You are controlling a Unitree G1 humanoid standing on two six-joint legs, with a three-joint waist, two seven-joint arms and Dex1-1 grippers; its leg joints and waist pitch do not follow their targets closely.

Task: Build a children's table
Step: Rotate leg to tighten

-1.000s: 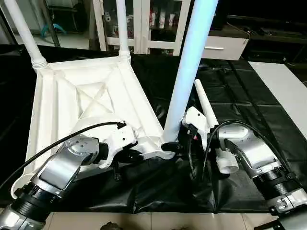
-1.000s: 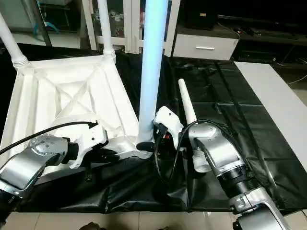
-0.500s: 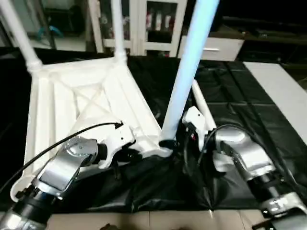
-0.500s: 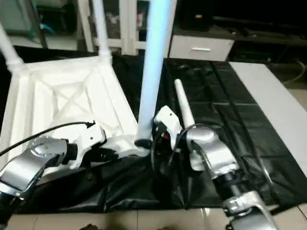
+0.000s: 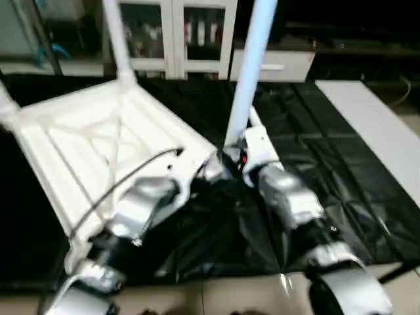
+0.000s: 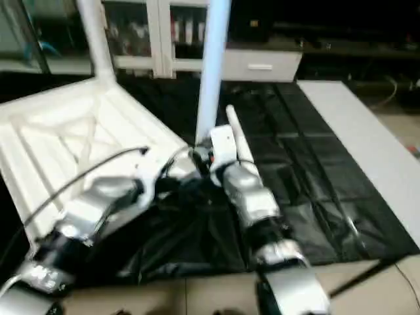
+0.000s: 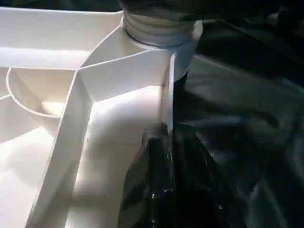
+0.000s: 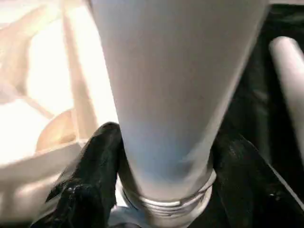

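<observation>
A work surface covered in crinkled black plastic sheeting (image 5: 315, 138) carries everything here. Directly on it, toward its left side, lies the large white plastic rectangular tabletop (image 5: 85, 144), ribbed underside up. A loose long white tapered round leg (image 6: 237, 141) lies flat on the sheeting just beside the tabletop's near right corner. Along the surface's right edge runs a bare pale grey strip (image 5: 374, 131).

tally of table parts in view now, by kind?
Tabletop: 1
Legs standing in corner sockets: 3 – near, far, left edge
Loose leg lying on the black cover: 1
Total: 5 parts
</observation>
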